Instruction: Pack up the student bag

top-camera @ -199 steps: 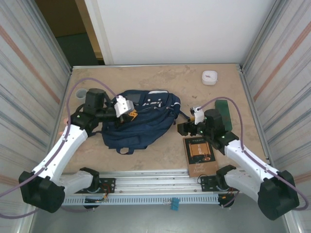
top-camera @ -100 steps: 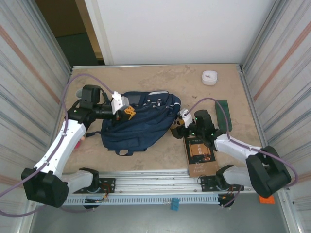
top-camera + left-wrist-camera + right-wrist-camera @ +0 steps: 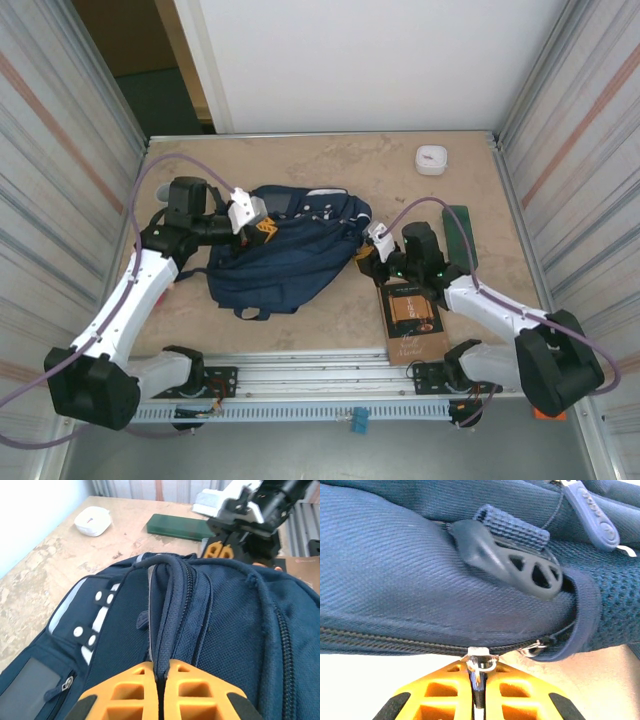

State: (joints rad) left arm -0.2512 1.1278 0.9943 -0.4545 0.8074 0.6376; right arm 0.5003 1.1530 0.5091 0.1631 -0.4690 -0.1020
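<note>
Student bag (image 3: 290,262): navy blue woven fabric throughout, with matching zips. White-grey patches near the top carry black tabs with white studs.
Buckle (image 3: 520,565) on the bag: dark slate grey.
Left gripper (image 3: 161,674) and right gripper (image 3: 477,676): orange fingers.
Zip pull (image 3: 479,658): silver metal.
Table (image 3: 330,165): beige, mottled like stone.
Flat case (image 3: 462,232): dark green.
Small tub (image 3: 431,159): white.
Box (image 3: 410,315): dark brown with copper print.
Walls (image 3: 60,150): ribbed grey with a rust-red stripe.

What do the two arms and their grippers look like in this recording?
The left arm and right arm are white links between black joint housings. A mauve cable loops off each. The left gripper and right gripper have black bodies and orange fingers with open lattice cells.
</note>
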